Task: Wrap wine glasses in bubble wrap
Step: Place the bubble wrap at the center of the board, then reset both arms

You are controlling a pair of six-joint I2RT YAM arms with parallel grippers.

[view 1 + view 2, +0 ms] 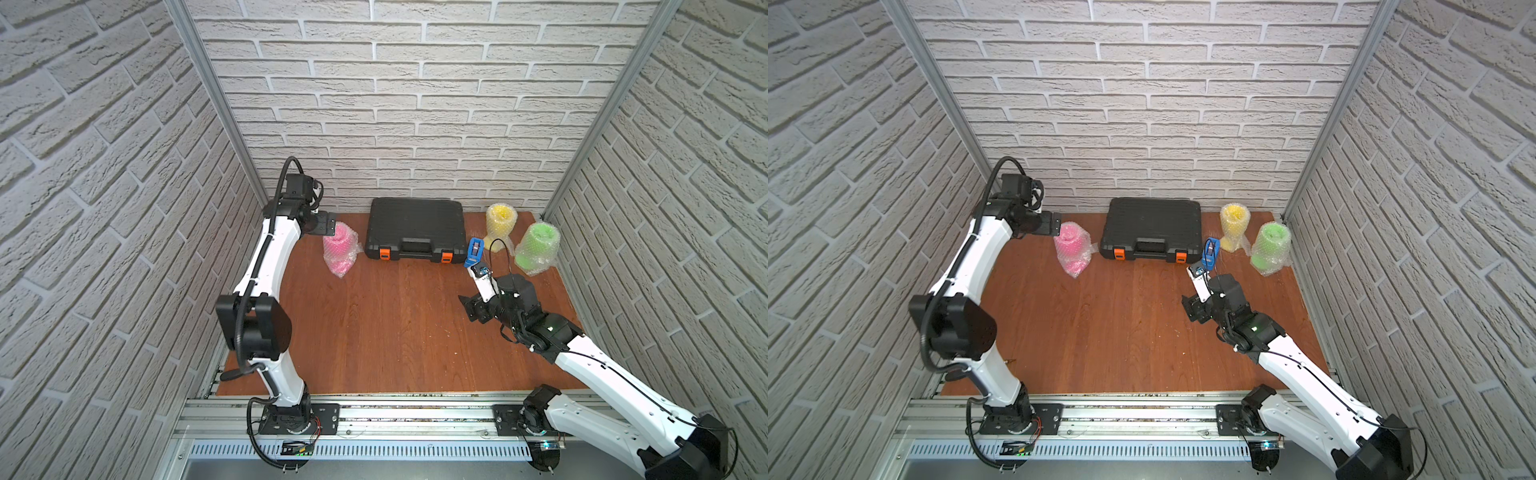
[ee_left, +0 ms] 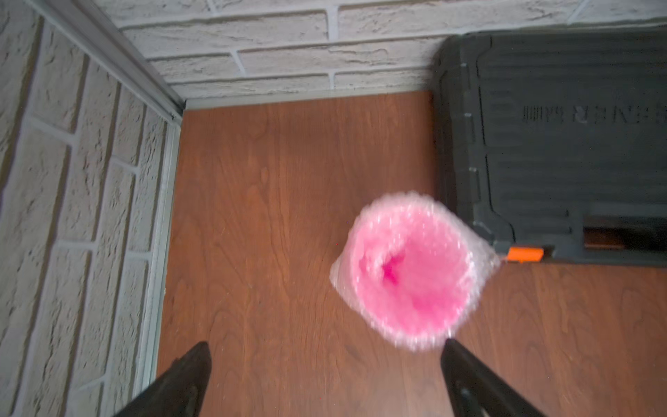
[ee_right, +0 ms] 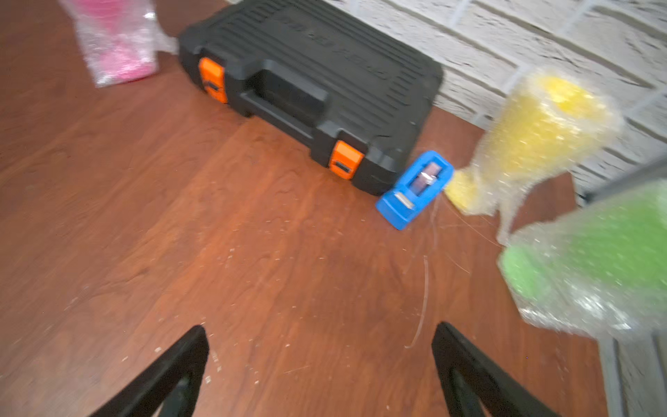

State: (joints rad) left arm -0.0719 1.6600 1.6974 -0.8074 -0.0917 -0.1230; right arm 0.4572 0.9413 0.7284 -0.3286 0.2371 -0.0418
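Wood table [image 1: 395, 332], brick walls. Bubble wrap [image 1: 536, 270] hides every stem, and both wrist views are blurred. The pink goblet [image 1: 340, 245] stands at 11 o'clock, just beside the released left end effector [image 2: 326, 344]. The yellow goblet [image 1: 500, 224] and green goblet [image 1: 537, 247] stand at 1 o'clock, apart from the released right end effector [image 3: 321, 328].

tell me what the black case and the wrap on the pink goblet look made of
The case looks like hard moulded plastic, matte black, with a ribbed lid. The wrap looks like clear glossy plastic film dotted with small bubbles; the pink goblet shows through.
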